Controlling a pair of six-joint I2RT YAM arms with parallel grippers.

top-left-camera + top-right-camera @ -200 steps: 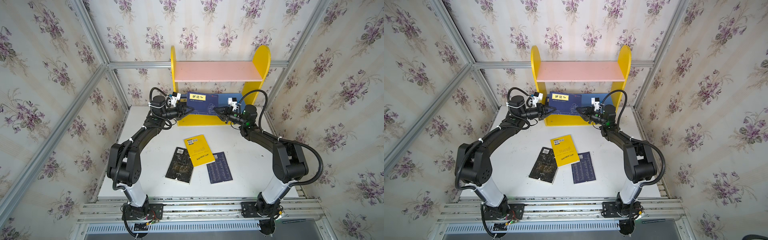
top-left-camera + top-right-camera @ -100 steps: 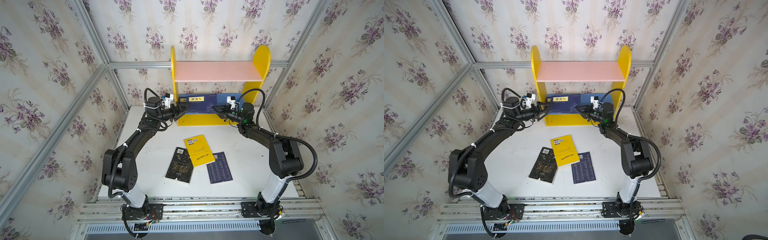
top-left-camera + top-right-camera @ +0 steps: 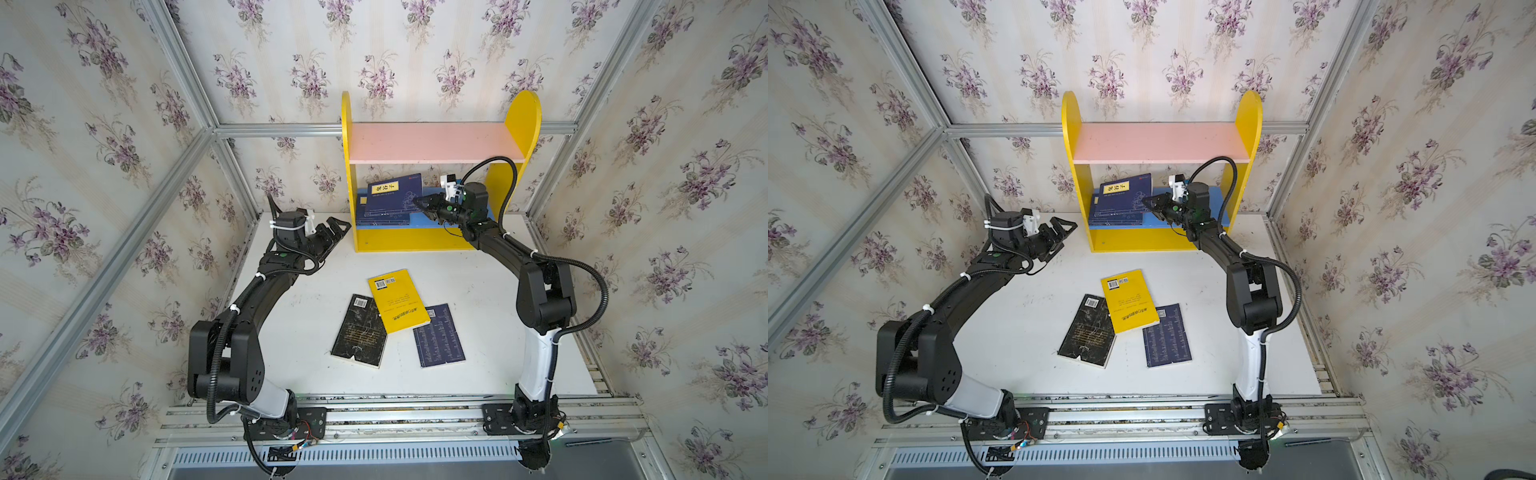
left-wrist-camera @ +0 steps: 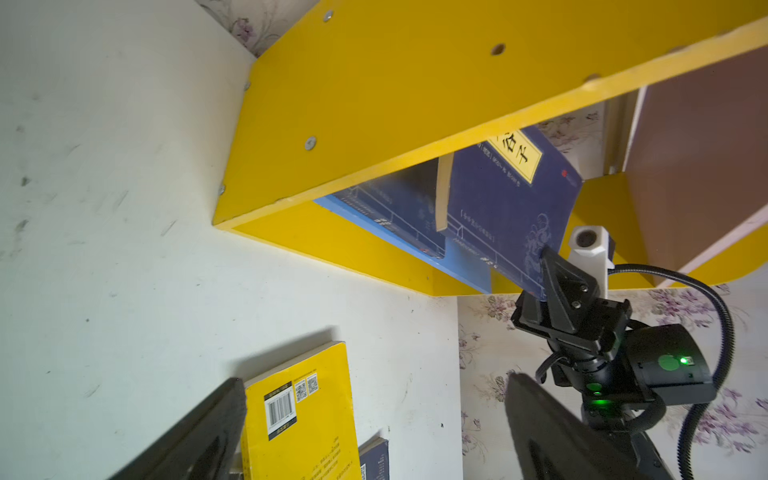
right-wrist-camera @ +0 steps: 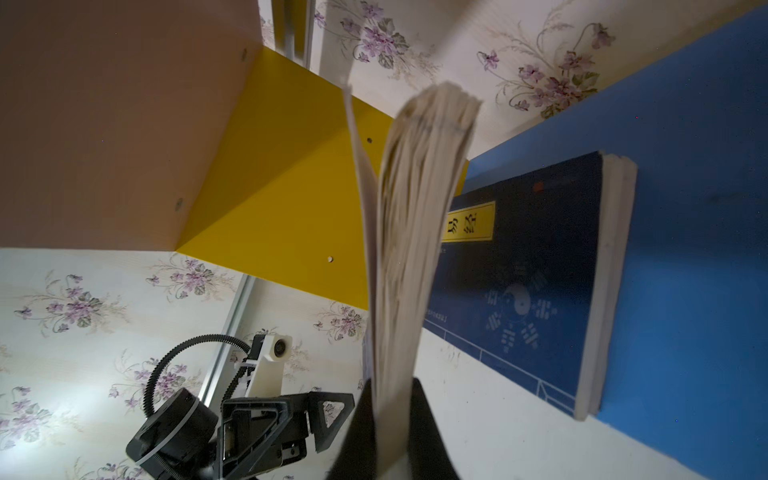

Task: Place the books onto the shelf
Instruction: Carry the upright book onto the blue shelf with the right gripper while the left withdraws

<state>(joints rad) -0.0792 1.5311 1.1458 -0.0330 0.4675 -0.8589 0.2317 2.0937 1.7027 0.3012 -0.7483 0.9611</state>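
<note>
On the yellow wooden shelf's (image 3: 415,242) blue lower board (image 5: 706,124), right jaws clamp a tilted navy paperback (image 3: 395,193) above a flat navy book (image 5: 519,270), left jaws gape empty, while a yellow paperback (image 3: 398,300), black paperback (image 3: 360,330) and third navy book (image 3: 440,336) lie unshelved on the white worktop (image 3: 478,282).

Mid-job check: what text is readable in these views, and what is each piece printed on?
"鬼谷子": yellow label on the held navy book, gripped by the right gripper.
"易经": yellow label on the flat navy book lying on the blue board.
Too small to read: barcodes and print on the yellow book, black book and table navy book.
</note>
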